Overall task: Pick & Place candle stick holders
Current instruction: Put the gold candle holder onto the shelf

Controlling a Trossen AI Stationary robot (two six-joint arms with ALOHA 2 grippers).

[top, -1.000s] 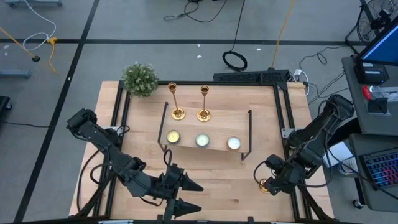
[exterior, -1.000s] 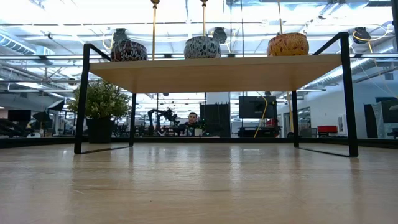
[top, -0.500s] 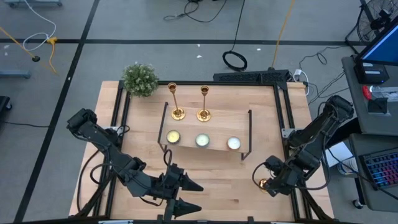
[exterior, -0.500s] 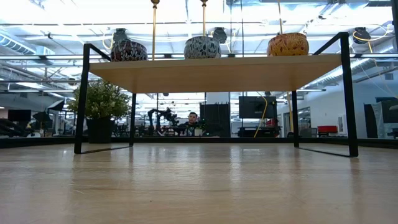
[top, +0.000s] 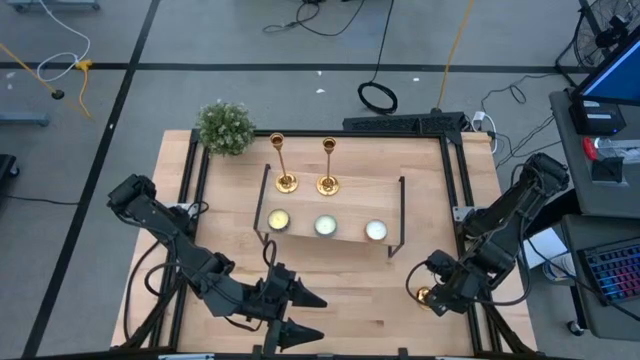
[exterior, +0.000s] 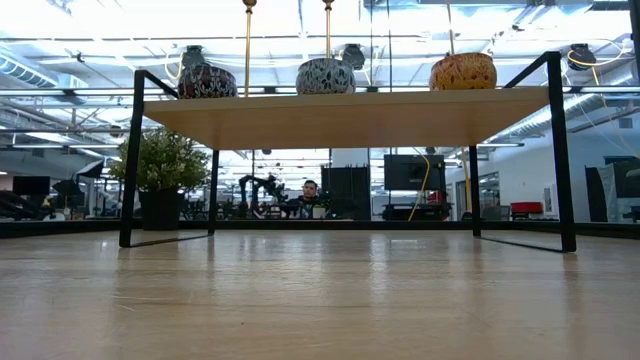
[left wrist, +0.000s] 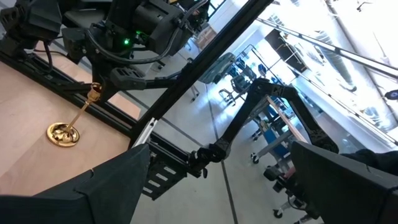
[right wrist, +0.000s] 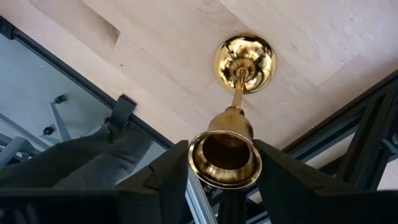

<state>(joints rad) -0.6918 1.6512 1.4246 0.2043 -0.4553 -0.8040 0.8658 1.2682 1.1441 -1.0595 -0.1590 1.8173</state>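
Two gold candlesticks (top: 286, 166) (top: 327, 166) stand by their round bases on the far part of the wooden shelf (top: 345, 190); their stems show in the low view (exterior: 248, 40) (exterior: 327, 25). A third gold candlestick (right wrist: 239, 93) stands by the table's right near corner (top: 425, 295), and also shows in the left wrist view (left wrist: 76, 117). My right gripper (top: 434, 290) is shut on it. My left gripper (top: 322, 316) is open and empty near the table's near edge. My right gripper pinches the candlestick's cup top (right wrist: 224, 158) between its two fingers (right wrist: 166, 177), one on either side of the cup. The fingers come from above, pointing down along the stem. The round base (right wrist: 244, 59) is on the table top, the stem about upright.
Three round candles (top: 278, 220) (top: 325, 226) (top: 375, 230) sit along the shelf's near part. A small green plant (top: 225, 127) stands at the far left corner. The black table frame (top: 465, 250) runs close beside my right gripper. A person shows far off in the low view (exterior: 310, 190).
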